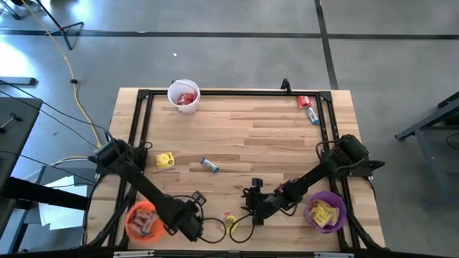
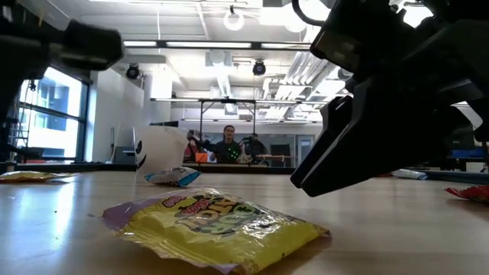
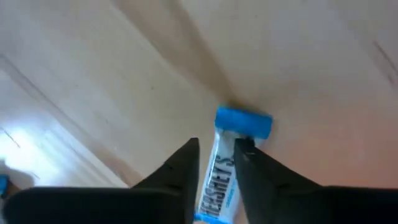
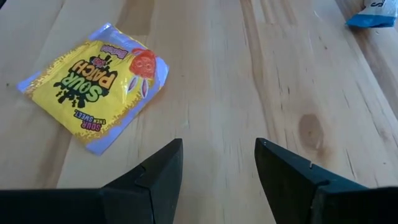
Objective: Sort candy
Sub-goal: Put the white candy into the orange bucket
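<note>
Blue-white bar (image 3: 225, 177) on table below left gripper (image 3: 216, 149); wrapper seemingly flat.

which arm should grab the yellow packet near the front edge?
Right. The right gripper is open, empty and pointed at the yellow packet, which lies just ahead of it on the table. The left gripper is opening above a blue-and-white bar, so it is busy.

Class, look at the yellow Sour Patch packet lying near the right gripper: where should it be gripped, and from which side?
Probably from above, across its narrower middle: the yellow packet lies flat on the table, skewed to the open right gripper, so turn the wrist first to square the fingers.
</note>
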